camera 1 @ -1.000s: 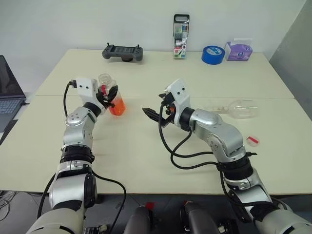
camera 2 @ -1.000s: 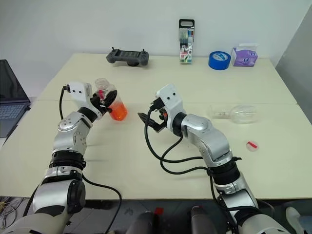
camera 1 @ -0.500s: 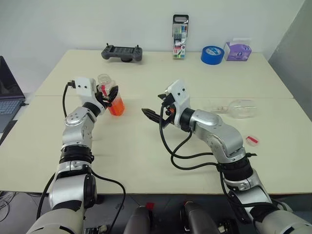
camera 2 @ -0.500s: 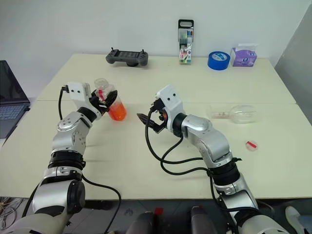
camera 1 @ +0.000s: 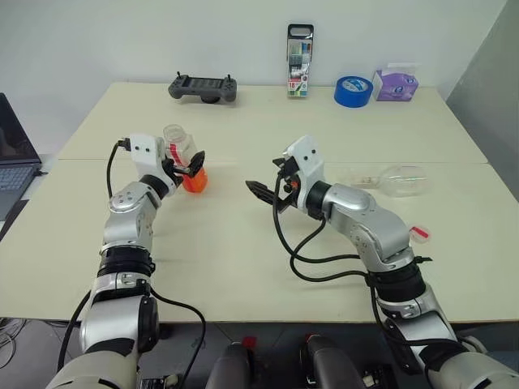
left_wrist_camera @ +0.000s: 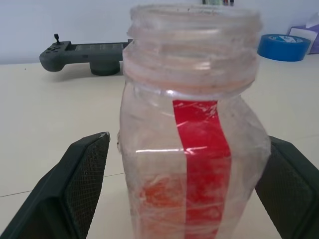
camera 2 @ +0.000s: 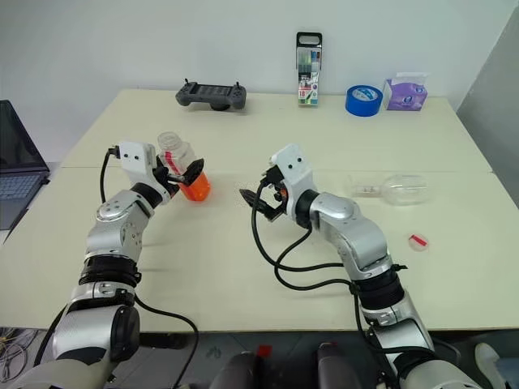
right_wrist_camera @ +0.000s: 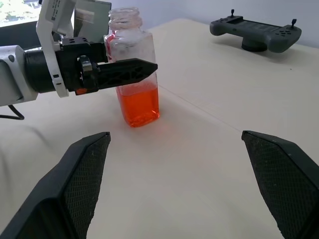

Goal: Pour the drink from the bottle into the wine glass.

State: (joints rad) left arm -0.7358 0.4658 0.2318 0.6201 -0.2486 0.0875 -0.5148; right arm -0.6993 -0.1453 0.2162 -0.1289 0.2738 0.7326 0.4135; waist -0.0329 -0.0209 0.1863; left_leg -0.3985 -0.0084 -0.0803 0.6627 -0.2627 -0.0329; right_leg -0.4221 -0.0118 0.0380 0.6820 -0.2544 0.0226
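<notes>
Bottle [camera 1: 183, 159] standing upright on the cream table [camera 1: 243, 243], left side, uncapped, orange drink [right_wrist_camera: 140, 104] filling only its lower part. Left gripper [camera 1: 188, 163] sitting around it with fingers spread wide, 1 finger [left_wrist_camera: 75, 186] on each side, gaps showing (not pinching the plastic). Right gripper [camera 1: 261, 190] hovering mid-table, well apart from the bottle, its 2 fingers [right_wrist_camera: 75, 179] splayed wide and carrying nothing. Wine glass [camera 1: 389, 180] lying on its side at the right, stem pointing toward the right gripper. Small red cap [camera 1: 420, 234] resting near the right edge.
</notes>
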